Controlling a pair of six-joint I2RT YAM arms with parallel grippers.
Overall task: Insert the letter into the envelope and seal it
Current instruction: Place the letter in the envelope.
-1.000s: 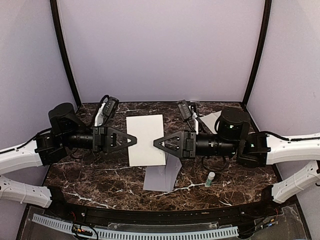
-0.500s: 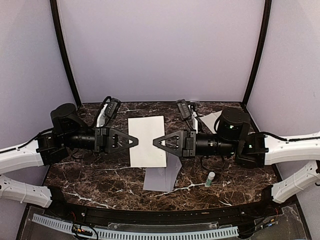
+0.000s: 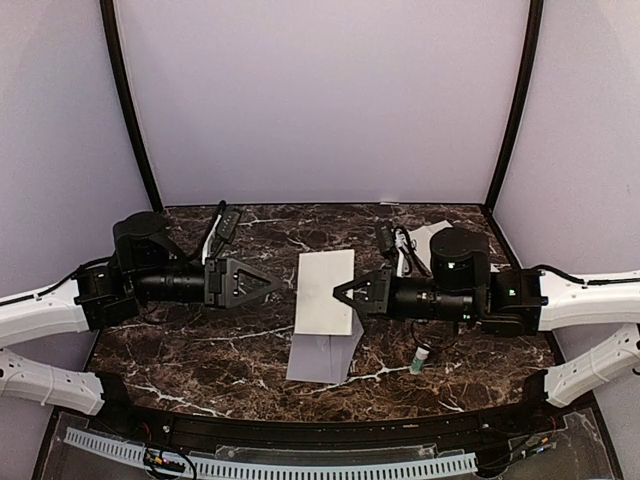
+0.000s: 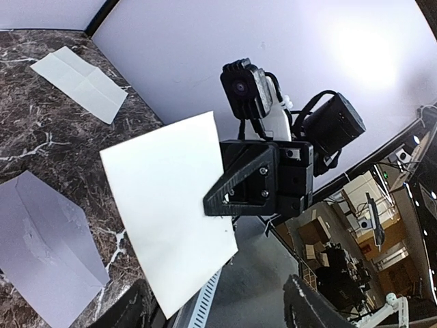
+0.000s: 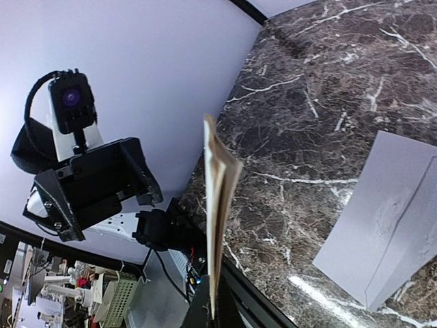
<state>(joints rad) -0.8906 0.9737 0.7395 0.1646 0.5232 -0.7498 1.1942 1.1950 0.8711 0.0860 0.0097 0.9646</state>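
Observation:
The letter (image 3: 326, 290) is a cream sheet held above the table, with my right gripper (image 3: 338, 292) shut on its right edge. The right wrist view shows the letter (image 5: 218, 198) edge-on as two layers rising from the closed right gripper (image 5: 213, 311). My left gripper (image 3: 288, 285) is just left of the sheet, apart from it. In the left wrist view its fingers (image 4: 130, 307) are spread wide and the letter (image 4: 160, 205) hangs beyond them. The grey envelope (image 3: 322, 357) lies flat on the marble below the letter, also visible as the envelope (image 4: 48, 253) and the envelope (image 5: 382, 225).
A glue stick (image 3: 420, 357) with a white cap stands under the right arm. A second folded white paper (image 3: 425, 238) lies at the back right, seen as the folded paper (image 4: 82, 78) from the left wrist. Purple walls enclose the dark marble table (image 3: 200, 350).
My left gripper has opened and let go of the letter's left edge. My right gripper has closed on the letter and drawn it to the right; the sheet now looks narrower from above.

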